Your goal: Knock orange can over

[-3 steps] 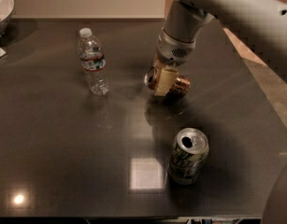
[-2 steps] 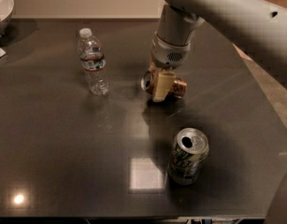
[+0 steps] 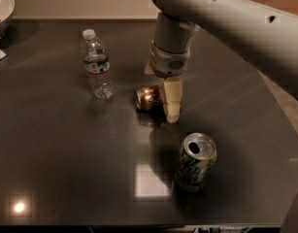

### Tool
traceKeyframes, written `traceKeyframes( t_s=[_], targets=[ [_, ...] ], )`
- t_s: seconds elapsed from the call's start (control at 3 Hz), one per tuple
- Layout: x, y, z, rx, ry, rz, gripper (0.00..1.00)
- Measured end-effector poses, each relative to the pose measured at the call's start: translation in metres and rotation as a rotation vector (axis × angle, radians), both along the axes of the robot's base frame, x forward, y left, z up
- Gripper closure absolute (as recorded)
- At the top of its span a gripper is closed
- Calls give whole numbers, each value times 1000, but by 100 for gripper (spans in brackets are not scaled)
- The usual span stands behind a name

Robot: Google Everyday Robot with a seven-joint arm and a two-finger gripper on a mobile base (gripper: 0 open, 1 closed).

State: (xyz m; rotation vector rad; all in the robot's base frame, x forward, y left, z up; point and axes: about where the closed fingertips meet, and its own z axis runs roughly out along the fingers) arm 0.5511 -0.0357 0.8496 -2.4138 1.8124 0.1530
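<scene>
Obstacles are standing on either side of the work: a clear water bottle (image 3: 96,64) with a white cap is standing upright at about ten o'clock from the orange can (image 3: 148,98), well apart from it, and a white-and-green can (image 3: 196,162) is standing upright at about five o'clock, near but not touching. The orange can is lying on its side near the middle of the dark table (image 3: 51,154), one end facing left. The gripper (image 3: 171,108) is hanging from the grey arm (image 3: 226,18) at the can's three o'clock, pointing down and pressing against or sitting just beside the can's right end; whether it is spread or closed I cannot tell. A white bowl (image 3: 2,6) is sitting at the table's far-left corner, at about ten o'clock from the bottle; what it is holding is not clear. The white-and-green can's silver top is showing an open mouth. Its dark lettering, the bottle's dark band and the orange can's print are all staying unreadable.
</scene>
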Motion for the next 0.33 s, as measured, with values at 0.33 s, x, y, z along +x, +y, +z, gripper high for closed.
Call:
traceKeyframes(
  t_s=[0.33],
  targets=[
    [0, 0, 0, 0, 0, 0, 0]
  ],
)
